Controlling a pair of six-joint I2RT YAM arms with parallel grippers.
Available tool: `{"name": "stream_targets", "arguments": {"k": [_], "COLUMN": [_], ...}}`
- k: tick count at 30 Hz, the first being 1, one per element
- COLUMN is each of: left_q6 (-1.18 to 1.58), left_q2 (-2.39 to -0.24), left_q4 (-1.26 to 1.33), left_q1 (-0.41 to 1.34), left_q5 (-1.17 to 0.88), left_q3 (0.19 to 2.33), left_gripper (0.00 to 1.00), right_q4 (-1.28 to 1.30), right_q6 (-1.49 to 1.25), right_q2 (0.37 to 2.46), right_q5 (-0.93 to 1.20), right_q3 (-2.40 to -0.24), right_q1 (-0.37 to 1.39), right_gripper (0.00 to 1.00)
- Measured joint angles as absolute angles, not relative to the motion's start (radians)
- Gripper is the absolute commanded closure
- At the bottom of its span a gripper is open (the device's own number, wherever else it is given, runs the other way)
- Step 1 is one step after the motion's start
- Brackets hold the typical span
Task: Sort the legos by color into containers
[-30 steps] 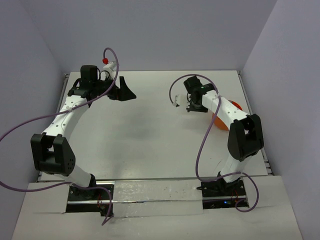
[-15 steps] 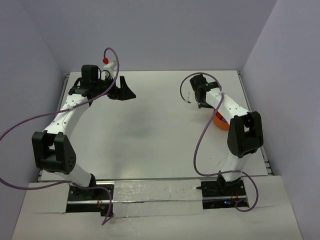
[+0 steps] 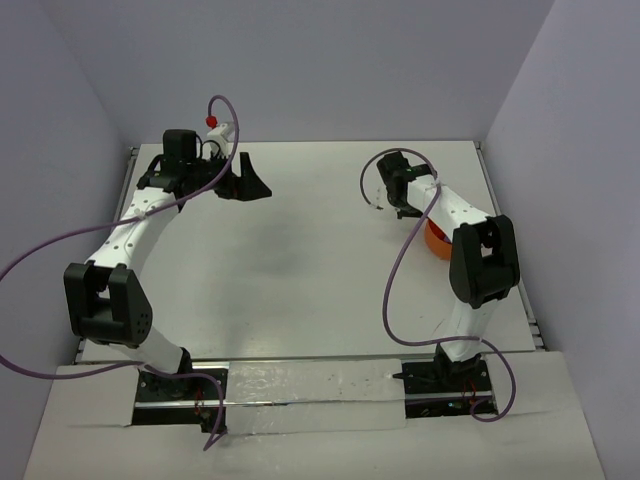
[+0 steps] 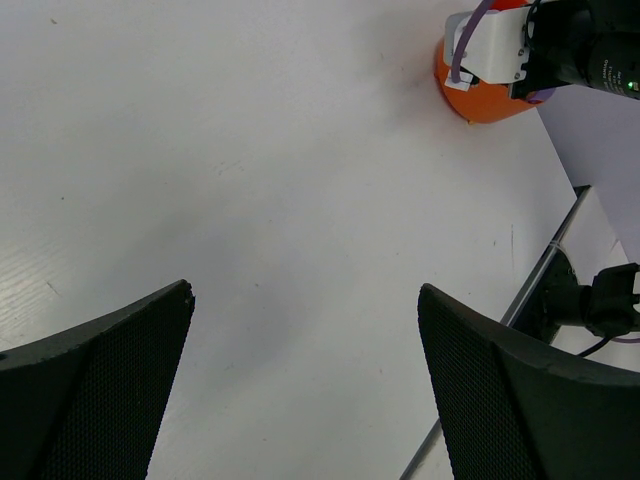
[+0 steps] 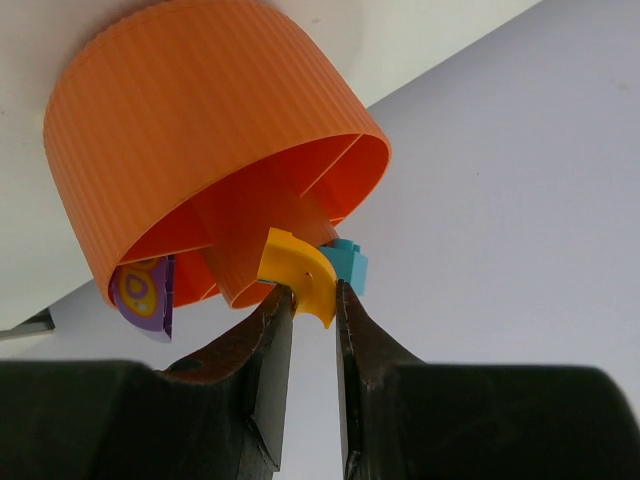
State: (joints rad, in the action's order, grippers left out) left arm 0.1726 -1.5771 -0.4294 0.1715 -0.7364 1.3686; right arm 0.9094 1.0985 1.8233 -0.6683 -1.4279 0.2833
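Two arms reach over a white table (image 3: pixel 300 260), seen from above. My left arm stretches toward 10 o'clock, and the left gripper (image 3: pixel 250 185) hangs there with its black fingers spread wide, nothing between them. My right arm (image 3: pixel 468 245) bends in at about 2 o'clock. Its wrist covers most of an orange bowl (image 3: pixel 436 243), so only a sliver of the bowl shows at roughly 3 o'clock on the table. From up here I cannot make out any bricks.

Next, the left wrist camera. Its two mesh-faced fingers (image 4: pixel 110 400) sit at 7 and 5 o'clock in the picture, far apart, over bare tabletop. At 1 o'clock stands the orange bowl, well away from them, with the right arm's wrist hardware just over it.

Last, the right wrist camera, very close up. The right gripper (image 5: pixel 312 298) has its two dark fingers drawn nearly together, pinching a small curved yellow-orange brick (image 5: pixel 297 272) by its lower edge. That brick sits at the mouth of the ribbed orange bowl, against the inner dividers. A teal brick (image 5: pixel 348 263) is just beside it at 2 o'clock, touching or nearly so. I cannot tell whether it rests inside the bowl. A purple piece (image 5: pixel 143 296) with a yellow mark shows at the bowl's rim, at 8 o'clock.
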Motion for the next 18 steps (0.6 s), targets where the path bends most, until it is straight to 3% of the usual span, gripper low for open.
{"name": "stream_targets", "arguments": {"k": [7, 18], "left_q6": [0.172, 0.17], "left_q2": [-1.582, -1.584], "left_q4": [-0.431, -0.443], "left_q1": [0.171, 0.171], "left_q5": [-0.736, -0.736], "left_q3": [1.374, 1.388], "left_gripper": [0.01, 0.01], "right_q4": [0.899, 0.899], "right_q6": [1.109, 1.109], "right_q2": [1.824, 1.842], "right_q5": [-0.689, -0.695], "right_q3": [-1.415, -1.414], "right_q1": [0.284, 0.29], "right_gripper": [0.83, 0.69]}}
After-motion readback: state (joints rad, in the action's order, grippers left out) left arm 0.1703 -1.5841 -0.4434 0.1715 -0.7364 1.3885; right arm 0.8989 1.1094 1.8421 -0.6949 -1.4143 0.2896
